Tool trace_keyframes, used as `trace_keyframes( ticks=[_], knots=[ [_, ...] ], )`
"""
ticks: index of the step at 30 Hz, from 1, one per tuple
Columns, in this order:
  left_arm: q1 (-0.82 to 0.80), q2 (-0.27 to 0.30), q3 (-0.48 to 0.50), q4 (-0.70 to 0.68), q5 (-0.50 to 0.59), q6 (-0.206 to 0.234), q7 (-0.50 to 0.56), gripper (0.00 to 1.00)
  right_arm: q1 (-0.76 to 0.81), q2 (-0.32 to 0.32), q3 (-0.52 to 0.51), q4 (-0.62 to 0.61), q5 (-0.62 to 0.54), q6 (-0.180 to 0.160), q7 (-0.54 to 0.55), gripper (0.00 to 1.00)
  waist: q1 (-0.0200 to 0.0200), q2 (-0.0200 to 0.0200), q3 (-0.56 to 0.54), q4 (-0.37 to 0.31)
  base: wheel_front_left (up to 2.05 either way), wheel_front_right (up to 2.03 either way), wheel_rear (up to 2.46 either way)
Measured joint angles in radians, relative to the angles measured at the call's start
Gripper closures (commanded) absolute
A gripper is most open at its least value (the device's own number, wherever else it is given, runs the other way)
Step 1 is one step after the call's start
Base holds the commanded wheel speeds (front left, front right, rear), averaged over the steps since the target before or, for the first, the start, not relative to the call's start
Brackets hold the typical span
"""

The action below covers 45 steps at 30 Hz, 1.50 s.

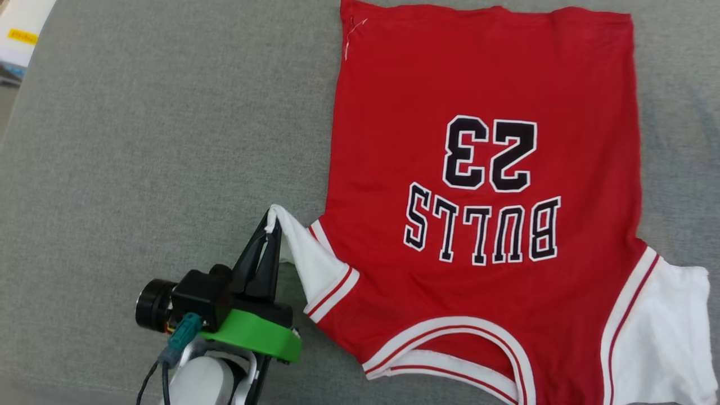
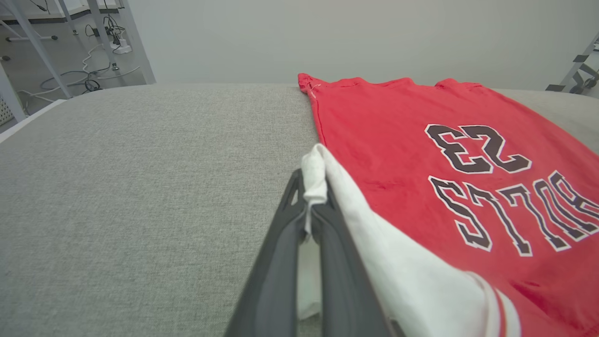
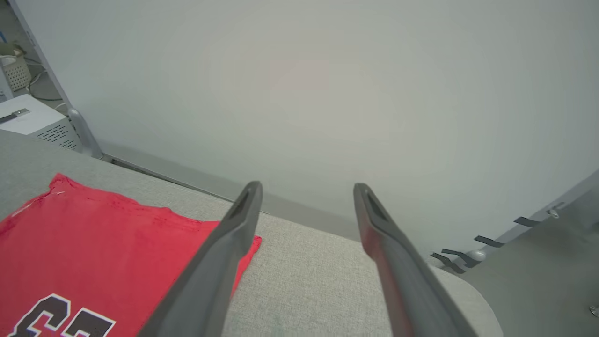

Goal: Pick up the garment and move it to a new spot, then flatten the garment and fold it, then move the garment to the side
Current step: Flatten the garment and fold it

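Observation:
The garment [image 1: 484, 169], a bright red T-shirt with white sleeves and black "BULLS 23" lettering, lies spread flat on the grey cushion with its hem at the far side and its collar toward me. My left gripper [image 1: 271, 219] is shut on the tip of the left white sleeve [image 2: 314, 175], which is drawn out to the left and lifted slightly. The other white sleeve [image 1: 664, 332] lies flat at the lower right. My right gripper [image 3: 306, 187] is open and holds nothing, raised above the cushion past the garment's [image 3: 93, 252] far corner.
The grey fabric surface [image 1: 157, 146] stretches wide to the left of the shirt. Its back edge meets a pale wall [image 3: 304, 93]. Cables and metal frame legs [image 2: 89, 56] stand on the floor beyond the far left corner. A white box [image 3: 28, 119] sits at the left.

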Motion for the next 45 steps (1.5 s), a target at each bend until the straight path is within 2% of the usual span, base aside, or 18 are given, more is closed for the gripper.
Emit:
trace_keyframes(
  ticks=[7,12,17,22,28,29,30,39,45],
  knots=[
    [-0.030,-0.063,0.010,-0.027,0.053,-0.031,0.000,1.00,-0.203,-0.052,0.176,0.171,0.071,0.000,0.317,0.00,0.0001,0.0000,0.103,0.061,0.00,0.00,0.00],
    [-0.043,-0.097,0.021,-0.042,0.084,-0.050,0.000,1.00,-0.291,-0.050,0.232,0.251,0.112,0.000,0.482,0.00,0.0002,0.0000,0.168,0.098,0.00,0.00,0.00],
    [-0.056,-0.124,0.027,-0.052,0.103,-0.071,0.000,1.00,-0.367,-0.022,0.248,0.314,0.090,0.000,0.528,0.00,0.0002,0.0000,0.232,0.129,0.00,0.00,0.00],
    [-0.071,-0.145,0.034,-0.061,0.117,-0.082,0.000,1.00,-0.378,0.001,0.273,0.374,0.061,0.000,0.533,0.00,0.0001,-0.0001,0.287,0.155,0.00,0.00,0.00],
    [-0.074,-0.158,0.051,-0.066,0.135,-0.088,0.000,1.00,-0.377,-0.044,0.312,0.361,0.090,-0.001,0.554,0.00,0.0000,-0.0001,0.326,0.176,0.00,0.00,0.00],
    [-0.074,-0.159,0.054,-0.066,0.136,-0.090,0.000,1.00,-0.377,-0.048,0.312,0.360,0.102,-0.001,0.554,0.02,0.0000,-0.0001,0.327,0.176,0.00,0.00,0.00],
    [-0.074,-0.160,0.057,-0.066,0.136,-0.091,0.000,1.00,-0.376,-0.052,0.311,0.360,0.113,-0.001,0.553,1.00,0.0000,-0.0001,0.326,0.175,0.00,0.00,0.00],
    [-0.054,-0.171,0.096,-0.063,0.152,-0.093,0.000,1.00,-0.356,-0.041,0.343,0.370,0.152,-0.001,0.426,1.00,0.0000,0.0000,0.267,0.155,0.00,0.00,0.00],
    [-0.015,-0.171,0.122,-0.058,0.161,-0.100,0.000,1.00,-0.320,-0.084,0.391,0.336,0.191,-0.001,0.322,1.00,0.0000,0.0000,0.198,0.134,0.00,0.00,0.00]
  ],
)
